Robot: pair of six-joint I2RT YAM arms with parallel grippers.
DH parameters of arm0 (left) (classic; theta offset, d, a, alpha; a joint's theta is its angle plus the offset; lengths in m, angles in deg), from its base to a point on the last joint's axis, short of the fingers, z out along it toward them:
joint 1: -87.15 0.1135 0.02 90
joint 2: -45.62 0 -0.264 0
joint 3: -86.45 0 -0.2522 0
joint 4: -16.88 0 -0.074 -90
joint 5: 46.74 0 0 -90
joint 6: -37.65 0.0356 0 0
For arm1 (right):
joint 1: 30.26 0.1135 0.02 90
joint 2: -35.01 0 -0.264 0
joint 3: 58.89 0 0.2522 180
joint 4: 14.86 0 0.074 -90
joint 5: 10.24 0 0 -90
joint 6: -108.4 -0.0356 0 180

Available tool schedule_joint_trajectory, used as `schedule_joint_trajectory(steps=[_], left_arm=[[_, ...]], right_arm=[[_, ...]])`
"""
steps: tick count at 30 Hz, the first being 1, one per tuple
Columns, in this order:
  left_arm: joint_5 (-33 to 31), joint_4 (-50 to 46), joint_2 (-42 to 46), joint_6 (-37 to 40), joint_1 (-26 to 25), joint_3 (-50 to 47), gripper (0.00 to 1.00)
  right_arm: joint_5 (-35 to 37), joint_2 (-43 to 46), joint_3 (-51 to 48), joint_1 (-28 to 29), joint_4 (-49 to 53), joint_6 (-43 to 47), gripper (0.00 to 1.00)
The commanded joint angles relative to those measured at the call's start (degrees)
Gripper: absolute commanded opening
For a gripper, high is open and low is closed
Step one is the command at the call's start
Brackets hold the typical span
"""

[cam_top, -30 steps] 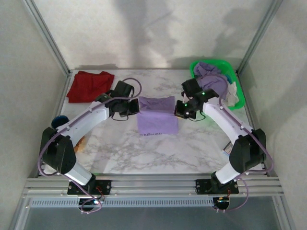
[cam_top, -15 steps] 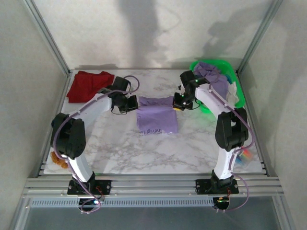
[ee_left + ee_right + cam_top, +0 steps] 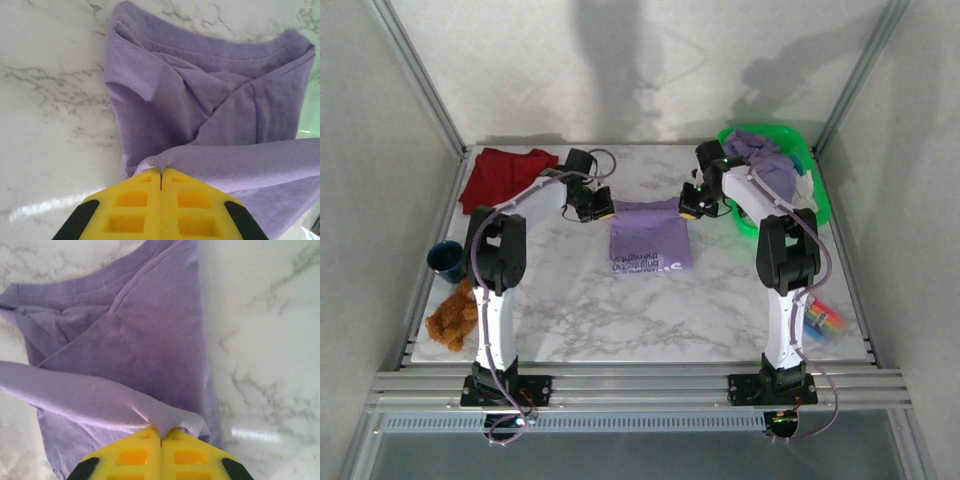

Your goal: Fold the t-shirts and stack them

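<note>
Clamping the purple tee (image 3: 648, 245) along its folded-over edge, with the left gripper (image 3: 601, 209) shut on the left corner and the right gripper (image 3: 690, 208) shut on the right. Lying mid-table between them, stretching lengthwise toward the arm bases, lettering at the near end. Probably calling for an equal carry toward the far collar end from both. Leaving the red tee (image 3: 500, 175) far left and the basket (image 3: 823, 205) far right, well apart.
</note>
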Motion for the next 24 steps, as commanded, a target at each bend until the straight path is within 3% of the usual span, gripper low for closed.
schedule_joint_trajectory(steps=[1,5,6,8,9,12,19,24], left_arm=[[1.80,0.95,-4.08,0.60,1.64,3.29,0.00],[1.33,1.06,-6.25,1.38,2.45,7.00,0.00],[1.23,1.36,-6.24,1.29,2.63,7.56,0.10],[1.14,1.10,-6.92,1.35,3.21,8.93,0.44],[1.34,0.90,-7.42,1.24,3.62,9.71,0.46],[1.22,2.05,-6.41,0.75,4.64,9.71,0.47],[-0.93,1.18,1.55,0.57,4.03,7.45,0.55],[-4.04,3.26,8.67,1.81,0.34,-4.61,0.56]], right_arm=[[-1.67,-4.88,4.10,-1.48,-2.19,-1.56,0.00],[-4.77,-9.63,10.70,-1.70,-0.83,-0.77,0.00],[-4.91,-10.05,11.88,-1.64,-0.39,-0.53,0.04],[-4.64,-10.44,12.99,-1.71,-0.32,-0.42,0.34],[-4.41,-10.96,13.96,-1.78,0.50,-0.08,0.39],[-3.11,-10.42,15.08,-1.76,2.61,1.07,0.43],[0.12,-1.02,7.20,-1.80,4.00,3.79,0.52],[-3.04,5.28,-4.28,-1.05,2.38,3.98,0.53]])
